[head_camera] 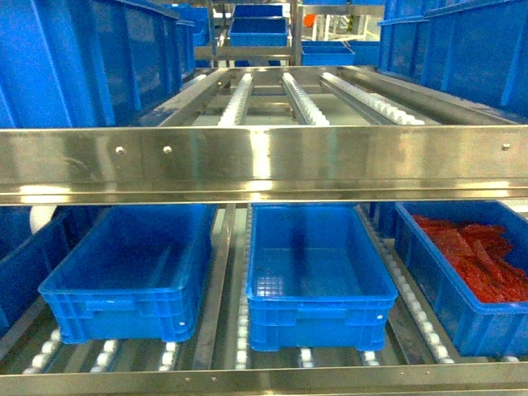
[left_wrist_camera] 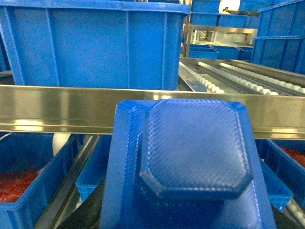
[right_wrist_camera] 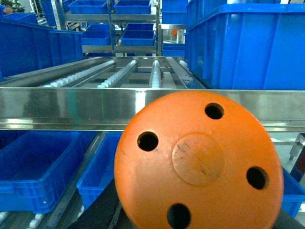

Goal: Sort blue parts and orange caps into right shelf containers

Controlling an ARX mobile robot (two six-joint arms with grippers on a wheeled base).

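A blue part [left_wrist_camera: 190, 157], a textured block with an octagonal raised top, fills the left wrist view, and my left gripper [left_wrist_camera: 186, 225] is shut on it, jaws hidden behind it. A round orange cap [right_wrist_camera: 198, 164] with four holes fills the right wrist view. My right gripper [right_wrist_camera: 195, 225] is shut on it, with only a dark finger [right_wrist_camera: 97, 210] showing beside it. There is a grainy red-orange heap [head_camera: 483, 256] in the right-hand blue crate [head_camera: 445, 301] on the lower shelf. Neither gripper appears in the head view.
The lower shelf also holds an empty left crate [head_camera: 115, 293] and an empty middle crate [head_camera: 322, 299] on roller tracks. A steel rail [head_camera: 264, 165] crosses above them. Big blue crates [head_camera: 74, 58] flank the upper roller shelf. Another red heap [left_wrist_camera: 14, 183] lies in a crate at far left.
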